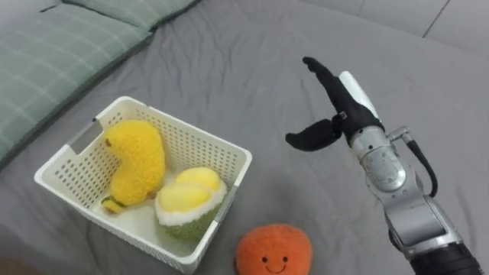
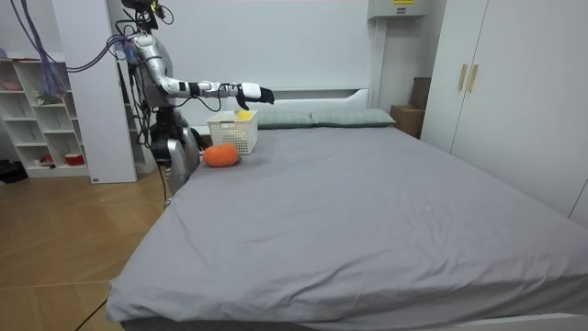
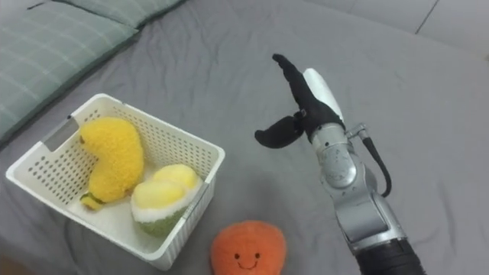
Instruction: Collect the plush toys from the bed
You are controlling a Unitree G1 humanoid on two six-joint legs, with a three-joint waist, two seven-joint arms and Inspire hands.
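A white slatted basket (image 1: 229,155) (image 3: 205,158) (image 2: 231,133) sits on the grey bed (image 1: 252,69). Inside it lie a yellow plush toy (image 1: 136,160) (image 3: 111,156) and a yellow-and-green plush toy (image 1: 189,201) (image 3: 162,200). An orange plush toy with a smiling face (image 1: 273,250) (image 3: 248,248) (image 2: 220,155) lies on the sheet just beside the basket's near corner. My right hand (image 1: 330,107) (image 3: 300,103) (image 2: 254,93) hangs open above the sheet to the right of the basket, fingers straight, thumb spread, holding nothing.
Green checked pillows (image 1: 53,53) (image 3: 46,42) lie at the upper left, beyond the basket. I stand at the bed's corner near the headboard, next to a white shelf unit (image 2: 41,119). White wardrobes (image 2: 496,92) line the room view's right.
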